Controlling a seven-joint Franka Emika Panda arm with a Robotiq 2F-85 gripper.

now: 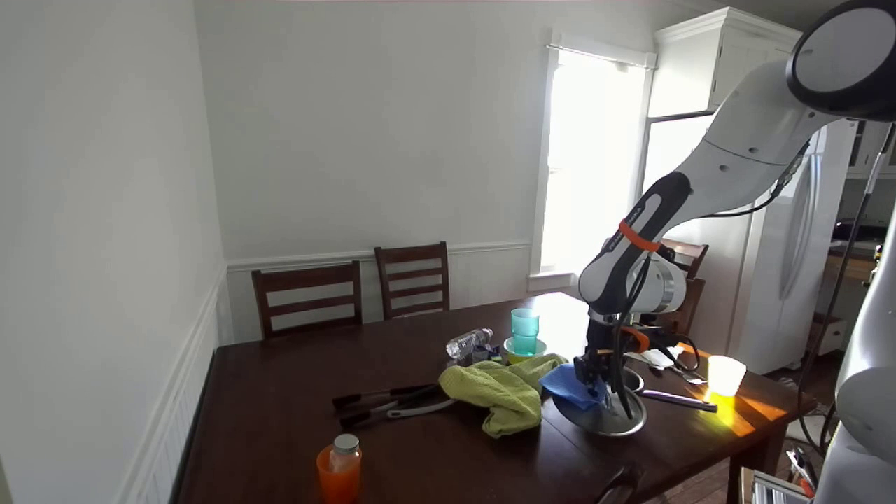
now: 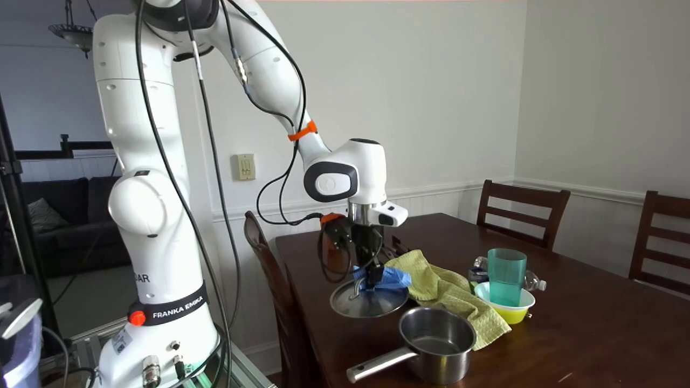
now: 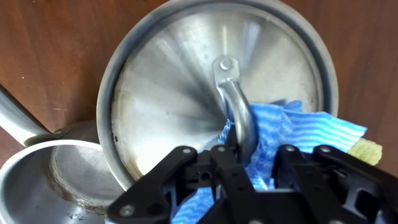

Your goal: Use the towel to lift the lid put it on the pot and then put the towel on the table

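A steel lid (image 3: 161, 102) with an arched handle (image 3: 244, 124) shows in the wrist view and in both exterior views (image 1: 610, 423) (image 2: 353, 308). My gripper (image 3: 253, 149) is shut around the handle, with the blue towel (image 3: 298, 129) bunched between handle and right finger; the fingertips are partly hidden. The blue towel also shows in an exterior view (image 1: 565, 385). In the wrist view the lid overlaps the pot's rim, so it appears raised above the table. The open steel pot (image 2: 439, 366) stands beside the lid, its handle pointing away; it also shows in the wrist view (image 3: 21, 183).
A green towel (image 1: 500, 399) lies crumpled close to the lid. A teal cup (image 2: 506, 275) stands in a bowl (image 2: 515, 312) near a clear bottle (image 1: 467, 343). A white cup (image 1: 726, 376), an orange cup (image 1: 339, 483) and dark-handled utensils (image 1: 378, 408) are on the table.
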